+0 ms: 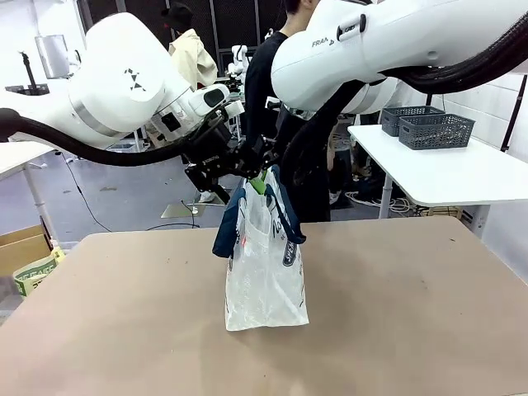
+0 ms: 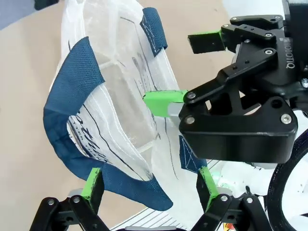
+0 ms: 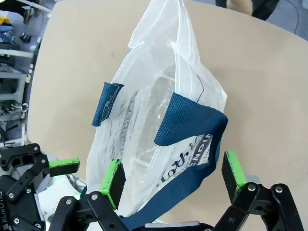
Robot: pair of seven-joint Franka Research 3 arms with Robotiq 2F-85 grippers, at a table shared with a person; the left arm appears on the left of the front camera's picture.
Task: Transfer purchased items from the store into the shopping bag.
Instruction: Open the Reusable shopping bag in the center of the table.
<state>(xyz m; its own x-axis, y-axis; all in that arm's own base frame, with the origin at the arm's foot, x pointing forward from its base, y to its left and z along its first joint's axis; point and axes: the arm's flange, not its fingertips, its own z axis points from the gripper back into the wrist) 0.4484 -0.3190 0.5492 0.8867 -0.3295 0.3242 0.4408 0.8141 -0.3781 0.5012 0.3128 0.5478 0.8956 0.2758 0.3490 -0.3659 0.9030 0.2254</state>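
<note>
The bag (image 1: 266, 272) stands upright in the middle of the table (image 1: 412, 313), with both grippers at its top. The left gripper (image 2: 149, 180) is spread wide, with one navy handle (image 2: 72, 96) loose between its fingers. The right gripper (image 3: 173, 168) is also wide apart around the other handle (image 3: 185, 118), not clamping it.

robot lab: beige worktable (image 1: 462, 177), floor cables (image 1: 367, 200)
</note>
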